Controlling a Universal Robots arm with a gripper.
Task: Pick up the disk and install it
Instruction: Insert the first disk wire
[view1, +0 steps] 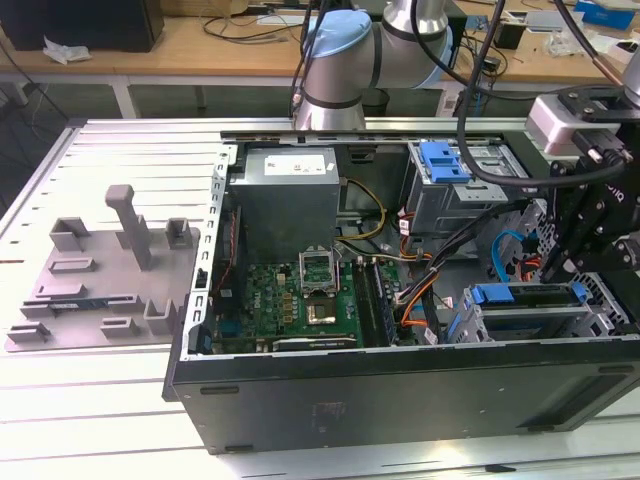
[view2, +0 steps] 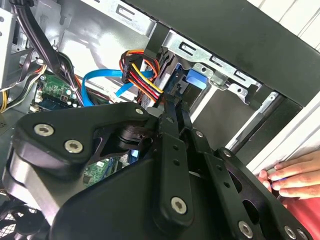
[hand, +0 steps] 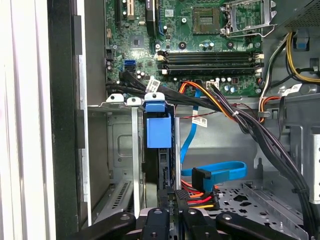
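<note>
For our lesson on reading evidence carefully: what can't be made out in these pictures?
The disk: its label, first wrist view; it sits edge-on in the drive cage.
The hand: its owner, second wrist view; cut off by the picture's edge.
The drive cage's lower part, exterior view: behind the case wall.

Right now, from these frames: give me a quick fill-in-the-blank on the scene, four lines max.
The disk has a rail bracket coloured ___.
The gripper hangs at the exterior view's ___ end of the case.
The motherboard is ___.
Beside the case, the second wrist view shows a person's ___.
Missing words: blue; right; green; hand.
</note>
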